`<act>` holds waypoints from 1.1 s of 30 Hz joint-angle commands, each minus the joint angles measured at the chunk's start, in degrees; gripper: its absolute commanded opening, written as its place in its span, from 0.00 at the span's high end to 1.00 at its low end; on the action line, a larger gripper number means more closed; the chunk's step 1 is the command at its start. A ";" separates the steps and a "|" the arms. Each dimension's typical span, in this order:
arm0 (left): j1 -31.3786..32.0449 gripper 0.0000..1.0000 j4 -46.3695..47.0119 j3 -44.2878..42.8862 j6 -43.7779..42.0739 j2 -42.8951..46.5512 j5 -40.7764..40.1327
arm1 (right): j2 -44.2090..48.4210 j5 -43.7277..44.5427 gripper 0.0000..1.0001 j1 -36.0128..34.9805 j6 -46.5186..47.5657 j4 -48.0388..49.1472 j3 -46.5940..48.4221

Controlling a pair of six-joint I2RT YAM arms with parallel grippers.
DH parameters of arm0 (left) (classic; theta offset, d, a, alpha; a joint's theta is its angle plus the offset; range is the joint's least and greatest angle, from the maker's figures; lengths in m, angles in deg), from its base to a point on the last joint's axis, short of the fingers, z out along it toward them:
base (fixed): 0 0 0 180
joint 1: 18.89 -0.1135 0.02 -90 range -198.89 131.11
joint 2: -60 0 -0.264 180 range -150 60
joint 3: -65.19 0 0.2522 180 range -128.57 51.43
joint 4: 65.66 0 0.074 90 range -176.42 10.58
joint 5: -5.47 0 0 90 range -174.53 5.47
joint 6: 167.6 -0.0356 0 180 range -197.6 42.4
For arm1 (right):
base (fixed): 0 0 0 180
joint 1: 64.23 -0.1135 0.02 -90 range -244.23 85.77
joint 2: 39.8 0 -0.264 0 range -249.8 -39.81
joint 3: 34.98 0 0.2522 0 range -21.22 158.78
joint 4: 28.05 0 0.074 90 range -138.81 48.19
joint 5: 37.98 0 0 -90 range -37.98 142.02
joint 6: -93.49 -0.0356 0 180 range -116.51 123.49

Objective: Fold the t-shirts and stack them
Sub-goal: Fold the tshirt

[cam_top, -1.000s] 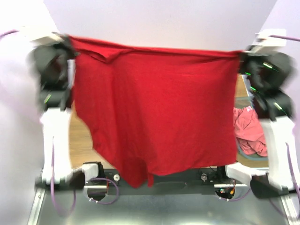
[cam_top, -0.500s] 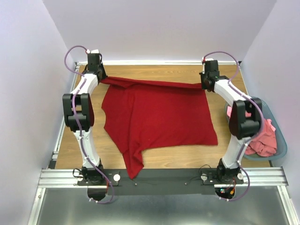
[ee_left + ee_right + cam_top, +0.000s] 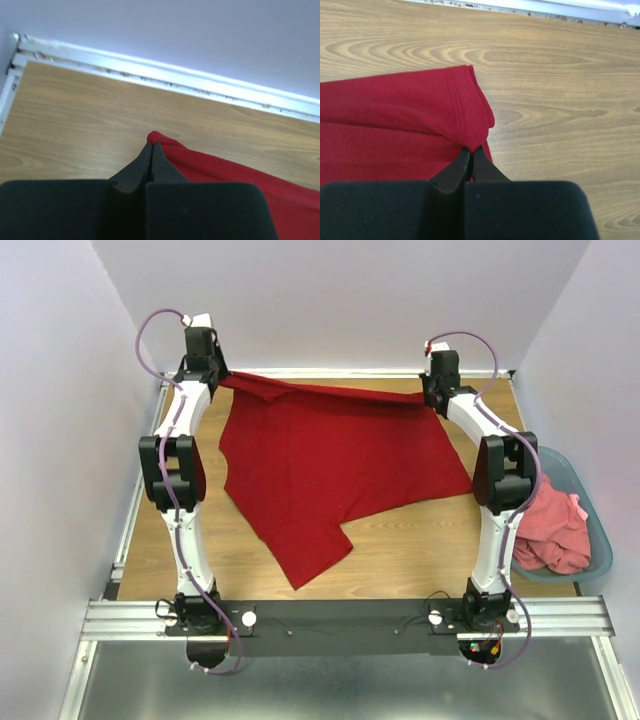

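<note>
The dark red t-shirt lies spread over the wooden table, its far edge stretched between both grippers near the back wall. My left gripper is shut on the shirt's far left corner; its fingertips meet at the cloth. My right gripper is shut on the far right corner, a hemmed edge, with the gripper pinching the fold. Salmon-pink t-shirts lie bunched in the basket at the right.
The grey-blue plastic basket stands at the table's right edge beside the right arm. A white rail runs along the back wall just beyond the grippers. Bare wood shows in front of the shirt.
The shirt hung high between raised grippers a second ago. Both arms have lowered it and reached to the back, and the cloth now lies on the table, drawn farther back.
</note>
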 commanded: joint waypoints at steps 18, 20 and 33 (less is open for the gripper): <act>-0.63 1.00 -8.06 13.73 16.61 10.04 4.10 | -4.15 0.97 0.99 4.70 -0.79 -0.30 6.14; -0.63 1.00 -8.06 14.96 18.62 11.54 6.01 | -4.33 0.97 0.99 4.87 -0.43 -0.56 6.75; -0.72 1.00 1.26 34.73 31.54 22.44 10.95 | -6.26 -0.26 0.99 5.57 -1.40 -1.09 8.25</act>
